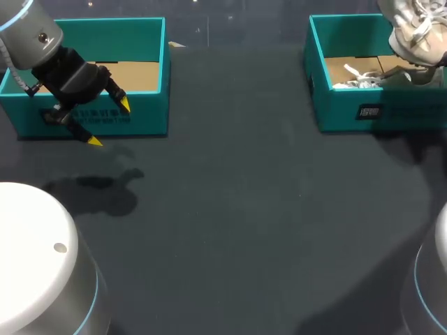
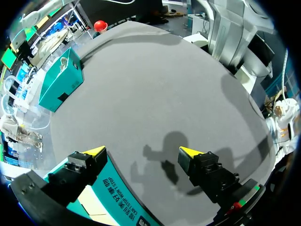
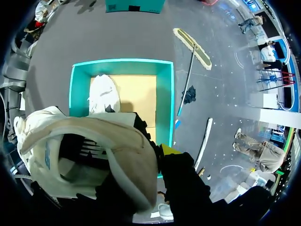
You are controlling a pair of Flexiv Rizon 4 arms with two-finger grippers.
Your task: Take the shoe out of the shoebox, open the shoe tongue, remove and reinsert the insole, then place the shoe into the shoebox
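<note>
Left hand (image 1: pixel 110 123) is hovering wide open, holding nothing, over the front wall of a second teal box (image 1: pixel 150 105) at the desk's (image 1: pixel 244 209) left rear. Right hand (image 3: pixel 162 151) is gripping the pale shoe (image 1: pixel 413 28) by its side wall; one yellow tip is showing outside it, the other finger hidden. Shoe is hanging above the shoebox (image 1: pixel 335 105) at right rear. Crumpled white paper (image 1: pixel 357 78) is lying inside.

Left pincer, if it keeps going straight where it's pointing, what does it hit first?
The left pincer probably meets bare table first, close beside the teal box; depth is unclear.
</note>
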